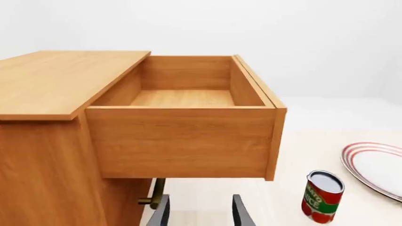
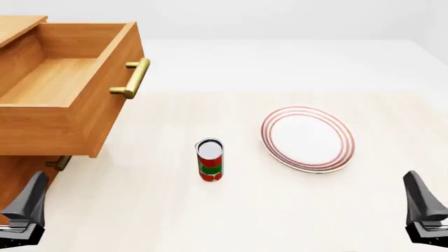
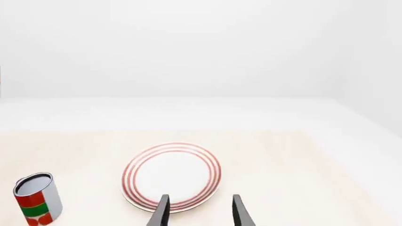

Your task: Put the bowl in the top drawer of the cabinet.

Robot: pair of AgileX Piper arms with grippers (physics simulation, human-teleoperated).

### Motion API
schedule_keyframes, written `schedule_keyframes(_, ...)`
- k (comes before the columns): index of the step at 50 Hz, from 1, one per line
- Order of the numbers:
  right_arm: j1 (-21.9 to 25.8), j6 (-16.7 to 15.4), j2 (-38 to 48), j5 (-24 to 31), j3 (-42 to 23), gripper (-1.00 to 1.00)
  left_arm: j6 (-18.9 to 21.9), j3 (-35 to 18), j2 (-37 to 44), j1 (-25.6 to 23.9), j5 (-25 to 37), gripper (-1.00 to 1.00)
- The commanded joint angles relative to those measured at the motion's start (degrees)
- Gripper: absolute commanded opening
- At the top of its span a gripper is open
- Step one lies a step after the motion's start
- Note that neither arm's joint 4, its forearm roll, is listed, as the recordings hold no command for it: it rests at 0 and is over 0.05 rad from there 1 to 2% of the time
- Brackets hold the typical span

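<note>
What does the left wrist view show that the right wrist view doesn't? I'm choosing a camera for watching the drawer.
Only the left wrist view shows the cabinet, its open, empty top drawer, a brass handle below it, and the open left claw. Only the right wrist view shows the open right claw and the whole plate, which the left view cuts off. Both show the can and the table. Neither shows the bowl.
</note>
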Motion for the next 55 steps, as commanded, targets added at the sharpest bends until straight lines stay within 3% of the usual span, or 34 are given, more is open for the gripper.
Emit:
schedule_keyframes(1, -3.5, -1.2, 0.0, 0.6, -0.7, 1.00, -0.2, -0.5, 0.0, -1.1, 0.2, 1.00)
schedule_keyframes(14, -3.5, -1.2, 0.0, 0.6, -0.7, 1.00, 1.3, -0.4, 0.0, -2.5, 0.1, 1.00)
schedule_keyframes(15, -3.5, -1.2, 0.0, 0.6, -0.7, 1.00, -0.1, -0.6, 0.0, -4.0, -0.5, 1.00)
schedule_keyframes(20, -3.5, -1.2, 0.0, 0.6, -0.7, 1.00, -2.3, -2.0, 0.1, -2.0, 1.8, 1.00)
schedule_keyframes(23, -3.5, -1.2, 0.0, 0.6, -0.7, 1.00, -1.7, -3.2, 0.1, -3.3, 3.4, 1.00)
schedule_keyframes(31, -3.5, -1.2, 0.0, 0.5, -0.7, 1.00, -6.9, -7.9, 0.1, -7.7, 9.6, 1.00)
schedule_keyframes(47, -3.4, -1.2, 0.0, 0.6, -0.7, 1.00, -3.8, -18.2, 0.0, -14.7, 21.0, 1.00)
schedule_keyframes(55, -3.5, -1.2, 0.0, 0.6, -0.7, 1.00, -2.4, -21.2, 1.5, -18.1, 23.1, 1.00)
